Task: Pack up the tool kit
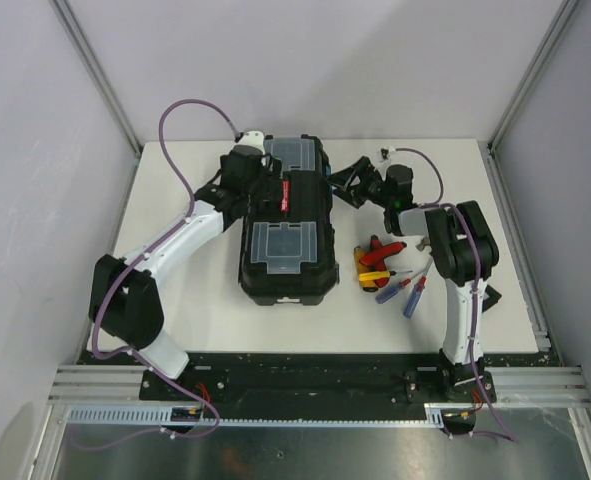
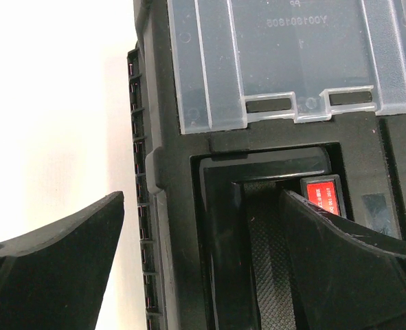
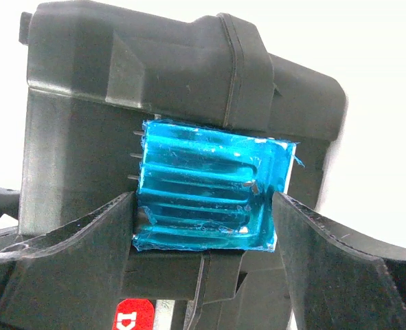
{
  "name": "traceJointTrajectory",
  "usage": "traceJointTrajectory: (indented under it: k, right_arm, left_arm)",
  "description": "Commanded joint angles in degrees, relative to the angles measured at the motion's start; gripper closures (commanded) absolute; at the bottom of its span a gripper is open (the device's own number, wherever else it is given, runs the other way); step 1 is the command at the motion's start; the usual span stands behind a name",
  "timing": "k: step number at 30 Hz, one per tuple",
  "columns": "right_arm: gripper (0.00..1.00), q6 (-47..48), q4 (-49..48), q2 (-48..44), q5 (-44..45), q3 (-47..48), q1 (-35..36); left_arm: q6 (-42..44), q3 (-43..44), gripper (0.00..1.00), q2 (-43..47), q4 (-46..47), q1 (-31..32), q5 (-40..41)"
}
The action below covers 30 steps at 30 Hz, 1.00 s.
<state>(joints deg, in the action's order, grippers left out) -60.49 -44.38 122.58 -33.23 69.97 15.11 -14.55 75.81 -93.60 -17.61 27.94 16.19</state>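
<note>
The big black toolbox (image 1: 285,225) sat shut in the middle of the table (image 1: 175,200), and both arms were on it. The left gripper (image 2: 203,199) hung wide open and held nothing. One finger was out past the box's side wall over bare table, the other over the recessed handle (image 2: 268,261), with a clear lid compartment (image 2: 292,55) just ahead of the fingertips. The right gripper (image 3: 203,199) was open too, with the blue latch (image 3: 209,189) squarely between its fingers. The tips looked very close to the latch's two edges, though I could not tell whether they were touching. By my read, the step was freeing that latch so the lid could lift. The sound play was to stay centred on the latch and close only enough to bite. Then pull it away from the box wall along its hinge, not twist it, while the left fingers settled on the box to stop it sliding. The screwdrivers (image 1: 390,275), with red, yellow and blue handles, lay loose on the table, well behind the right fingers and close to that arm, not yet packed.
</note>
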Motion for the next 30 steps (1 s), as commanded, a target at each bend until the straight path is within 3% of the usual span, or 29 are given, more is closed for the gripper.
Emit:
traceJointTrajectory:
  k: [1, 6, 13, 17, 22, 27, 30]
  right_arm:
    - [0.33, -0.3, -5.7, 3.8, -4.2, 1.4, 2.7]
    - [0.12, -7.3, -16.8, 8.4, -6.8, 1.5, 2.0]
    - [0.02, -4.9, -16.1, 8.8, -7.2, 1.5, 2.1]
    - [0.01, -12.8, -26.8, 12.0, -10.1, 3.2, 2.4]
    - [0.01, -30.1, -45.0, 16.6, -10.7, 5.9, 3.5]
    - [0.01, -31.9, -46.8, 14.0, -10.8, 6.5, 5.1]
    - [0.11, -31.9, -46.5, 12.2, -10.5, 6.8, 5.5]
  left_arm:
    - [2.0, -5.9, 0.01, -7.5, -18.3, 5.3, -9.1]
    - [1.5, -5.8, 0.01, -7.2, -18.3, 5.4, -10.1]
    - [1.2, -6.0, 0.01, -6.9, -18.3, 5.4, -10.5]
    - [1.1, -5.7, 0.01, -7.0, -18.2, 5.3, -11.4]
    - [1.0, -5.1, 0.01, -7.2, -18.1, 5.4, -12.3]
    - [1.0, -4.7, 0.0, -7.1, -18.1, 5.4, -12.8]
    - [1.0, -4.5, 0.0, -7.1, -18.1, 5.3, -12.8]
